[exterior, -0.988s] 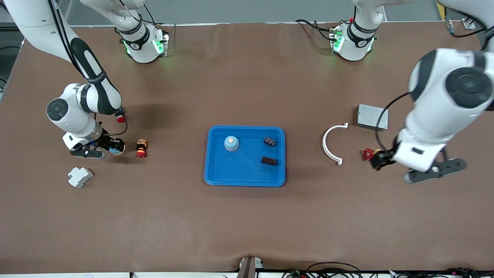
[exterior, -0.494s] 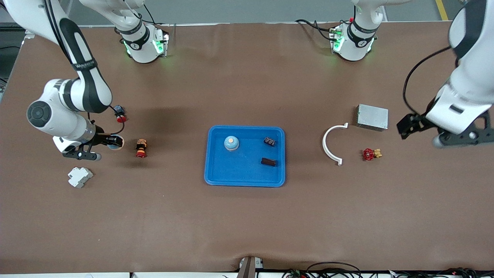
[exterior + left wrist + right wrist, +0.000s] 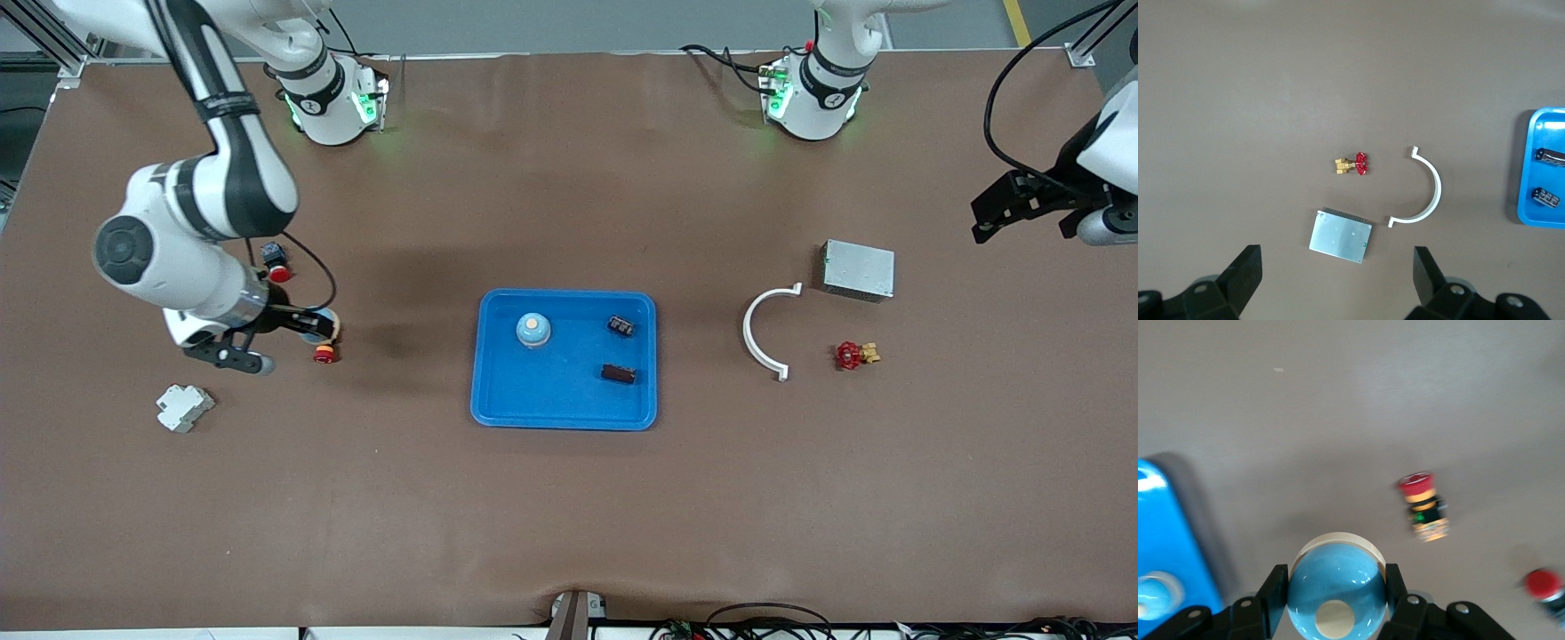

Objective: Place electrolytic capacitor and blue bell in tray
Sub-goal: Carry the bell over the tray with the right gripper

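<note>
Fingers of the right gripper [image 3: 1336,600] pinch a blue bell [image 3: 1336,590] from both sides, holding it in the air over the table beside a red push button [image 3: 1423,506], with the blue tray [image 3: 565,359] off toward the table's middle. That tray carries another blue bell [image 3: 532,330] and two dark capacitors [image 3: 621,326]. Spread wide with nothing between them, the left gripper [image 3: 1337,280] hangs high over the left arm's end of the table; below its fingers lie a grey metal box [image 3: 1341,236], a white curved clip [image 3: 1423,189] and a red valve [image 3: 1353,164].
</note>
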You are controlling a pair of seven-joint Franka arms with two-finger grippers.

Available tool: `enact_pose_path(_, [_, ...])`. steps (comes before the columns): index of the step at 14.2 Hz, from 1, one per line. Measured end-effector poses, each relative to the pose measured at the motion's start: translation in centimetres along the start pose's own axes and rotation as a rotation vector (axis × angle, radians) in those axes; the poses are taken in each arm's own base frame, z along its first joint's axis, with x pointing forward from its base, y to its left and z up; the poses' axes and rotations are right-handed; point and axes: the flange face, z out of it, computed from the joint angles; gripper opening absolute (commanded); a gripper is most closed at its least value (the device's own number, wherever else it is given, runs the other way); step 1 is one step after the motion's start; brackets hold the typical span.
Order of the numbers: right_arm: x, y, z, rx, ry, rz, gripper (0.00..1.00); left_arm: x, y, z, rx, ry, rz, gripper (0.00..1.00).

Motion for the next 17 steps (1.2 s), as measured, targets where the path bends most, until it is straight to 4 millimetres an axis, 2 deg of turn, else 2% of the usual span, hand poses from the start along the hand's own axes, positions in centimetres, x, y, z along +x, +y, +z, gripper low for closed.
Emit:
enact_pose_path(2, [-1.8, -5.3, -0.8, 0.013, 0.022, 0.067, 0.00, -0.2, 0.8, 0.3, 0.001, -0.010, 0.013, 1.00])
enact_pose_path(3, [-2.8, -7.7, -0.5, 0.015, 0.024, 0.093, 0.00, -0.3, 1.2, 0.3, 0.001, -0.015, 0.019, 1.00])
enact_pose_path(6, [-4.9, -13.6, 3.1, 0.010, 0.024, 0.188, 0.00, -0.5, 1.3, 0.0, 0.002, -0.015, 0.023, 1.00])
enact_pose_path(10, [-6.1, -20.2, 8.8, -0.033, 0.061, 0.304, 0.00, -0.7, 1.3, -0.2, 0.002, -0.012, 0.023, 1.00])
enact_pose_path(13, [-6.3, -24.2, 12.2, -0.041, 0.087, 0.357, 0.00, -0.7, 1.3, 0.0, 0.002, -0.015, 0.023, 1.00])
enact_pose_path(17, [-5.8, -26.8, 14.1, -0.023, 0.101, 0.386, 0.00, -0.7, 1.3, 0.3, 0.003, -0.022, 0.031, 1.00])
